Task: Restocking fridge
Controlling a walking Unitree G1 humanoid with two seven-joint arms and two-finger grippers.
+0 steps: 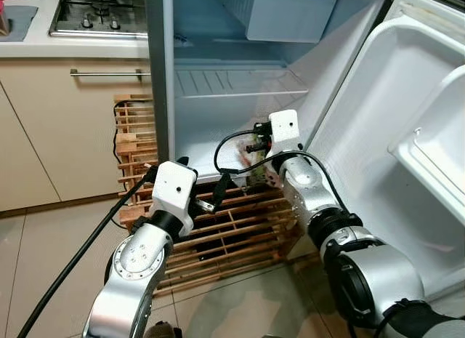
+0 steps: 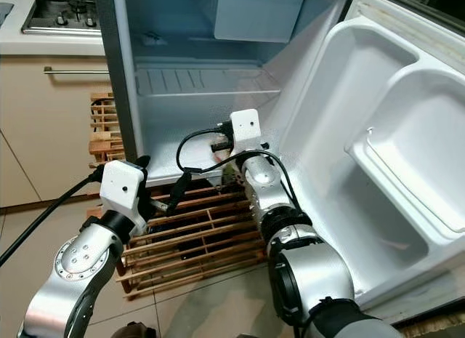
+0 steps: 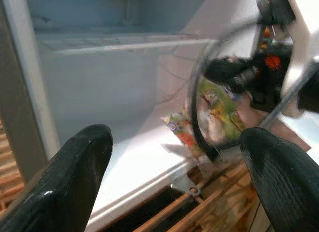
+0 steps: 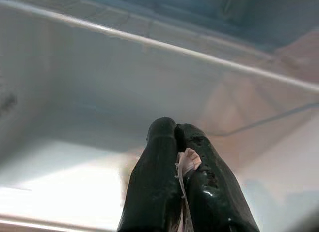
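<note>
A small open fridge (image 1: 218,127) stands on a wooden crate (image 1: 232,236). My right gripper (image 4: 175,129) is shut on a colourful snack packet (image 3: 209,117), pinching its top edge between the fingertips. The packet (image 1: 256,174) hangs at the front edge of the fridge floor, on its right side, partly hidden behind the right wrist. My left gripper (image 3: 179,192) is open and holds nothing. It sits in front of the fridge's lower left corner, just above the crate, with its fingers (image 3: 75,182) pointing into the fridge.
A clear shelf (image 1: 240,83) crosses the fridge halfway up. The white door (image 1: 407,134) stands open on the right with its moulded trays. Beige cabinets (image 1: 65,127) and a hob (image 1: 94,14) are to the left. Black cables run from both wrists.
</note>
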